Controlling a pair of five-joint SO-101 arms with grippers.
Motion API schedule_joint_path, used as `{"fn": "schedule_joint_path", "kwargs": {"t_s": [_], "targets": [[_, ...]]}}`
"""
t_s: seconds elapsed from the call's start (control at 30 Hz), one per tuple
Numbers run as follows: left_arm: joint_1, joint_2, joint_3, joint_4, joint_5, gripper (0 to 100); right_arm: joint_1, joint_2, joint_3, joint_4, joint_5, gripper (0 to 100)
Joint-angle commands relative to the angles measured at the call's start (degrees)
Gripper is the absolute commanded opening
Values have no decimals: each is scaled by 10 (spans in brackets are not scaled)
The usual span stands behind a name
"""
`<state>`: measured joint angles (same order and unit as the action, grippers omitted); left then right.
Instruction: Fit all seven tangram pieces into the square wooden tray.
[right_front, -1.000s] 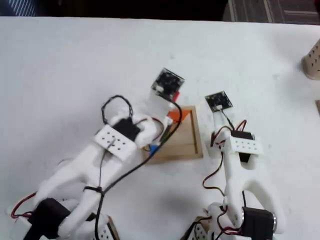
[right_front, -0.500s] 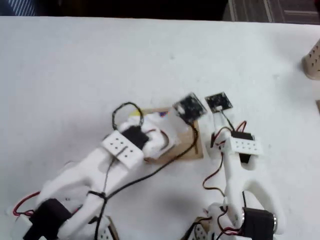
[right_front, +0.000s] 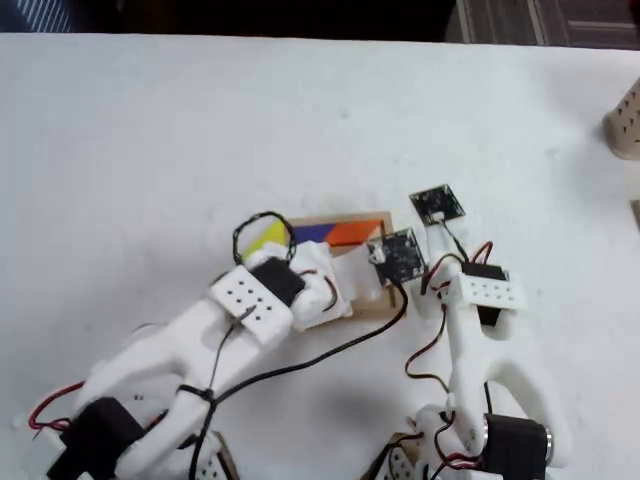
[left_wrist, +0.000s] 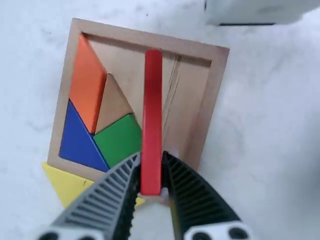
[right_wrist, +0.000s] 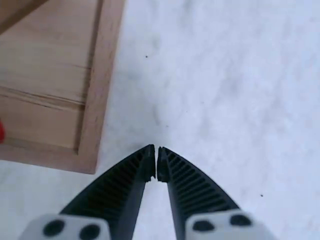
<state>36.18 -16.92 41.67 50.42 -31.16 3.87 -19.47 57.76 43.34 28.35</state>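
So the left gripper (left_wrist: 151, 164) had the red piece (left_wrist: 152, 105) pinched by one end and standing on its thin edge. My guess is that was just the easiest way to grab something that flat. The rest of the red piece stuck out from the fingers across the bare half of the tray (left_wrist: 218, 85), towards the opposite rim. I couldn't tell if it was touching the floor.

The orange piece (left_wrist: 87, 82), blue piece (left_wrist: 76, 142) and green piece (left_wrist: 120, 139) lay flat along one tray edge, so the open half looked like the only spot for red. It would probably need tipping flat first.

The yellow piece (left_wrist: 64, 181) was outside the tray, right against the rim at the blue corner.

The right gripper (right_wrist: 156, 162) was pressed together holding nothing, over the table (right_wrist: 230, 75) just off a tray corner. I'd say it was parked out of the way.
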Motion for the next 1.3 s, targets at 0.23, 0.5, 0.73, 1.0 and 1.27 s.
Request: {"fn": "schedule_joint_path", "kwargs": {"t_s": [0.23, 0.5, 0.73, 1.0, 1.27], "targets": [[37, -2, 6, 4, -11, 20, 5, -22, -4, -9, -4, 18], [21, 16, -21, 4, -6, 20, 58, -25, -7, -13, -11, 18], [16, 147, -94, 4, -4, 20, 155, -27, -23, -36, -116, 18], [-3, 196, -128, 3, 18, 41, 157, -22, -22, -38, -123, 18], [-6, 198, -127, 15, 15, 314, 145, -22, -21, -37, -122, 18]]}}
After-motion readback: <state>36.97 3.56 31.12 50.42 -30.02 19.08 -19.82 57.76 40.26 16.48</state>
